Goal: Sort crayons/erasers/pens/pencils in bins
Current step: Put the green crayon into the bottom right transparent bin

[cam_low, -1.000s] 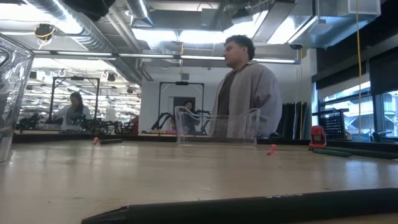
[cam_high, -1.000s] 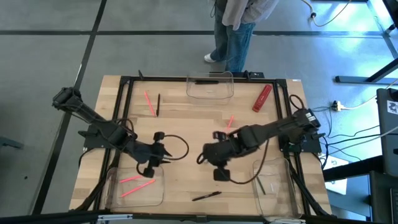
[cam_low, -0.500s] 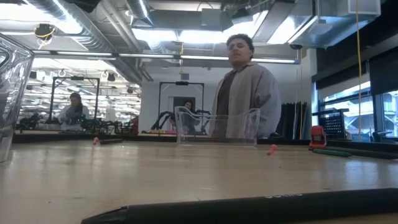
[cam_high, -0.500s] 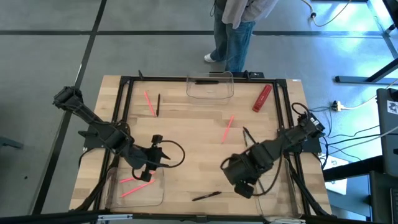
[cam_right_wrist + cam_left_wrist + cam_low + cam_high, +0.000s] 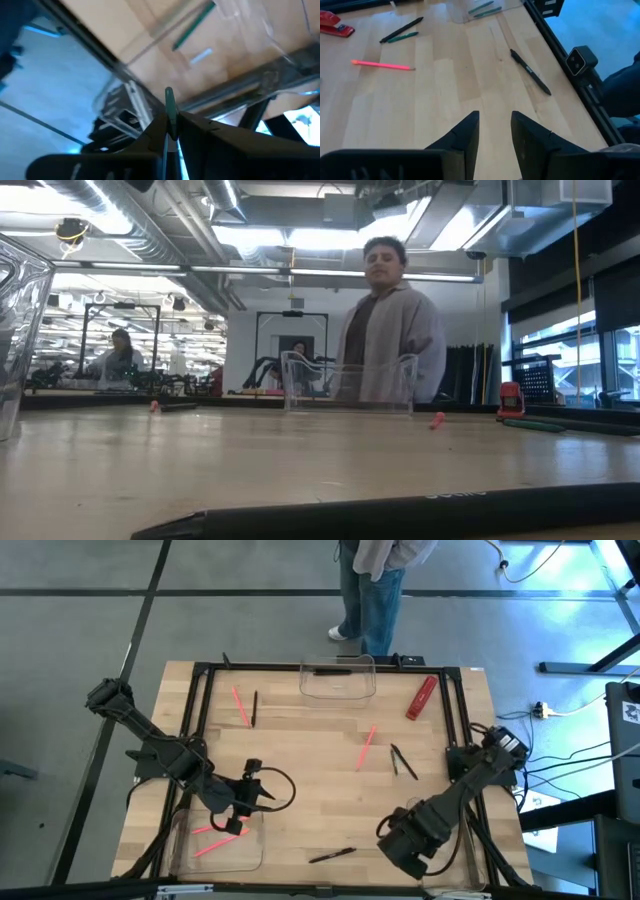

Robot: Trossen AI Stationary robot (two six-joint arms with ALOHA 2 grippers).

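while the right claw (image 5: 171, 131) pinches a thin green pencil (image 5: 170, 107) mid-shaft above the right bin (image 5: 280, 40), it looks light, stiff, slick; left claw (image 5: 493, 131) slightly parted, empty.

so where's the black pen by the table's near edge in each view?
High view: black pen lies near the front edge, about mid-table.
Low view: the long dark stick across the foreground.
Left wrist view: ahead of the fingers, near the black frame rail.
Right wrist view: not in it; only the right gripper shut on a green stick.
Shared landmark: red block, also in the left wrist view.
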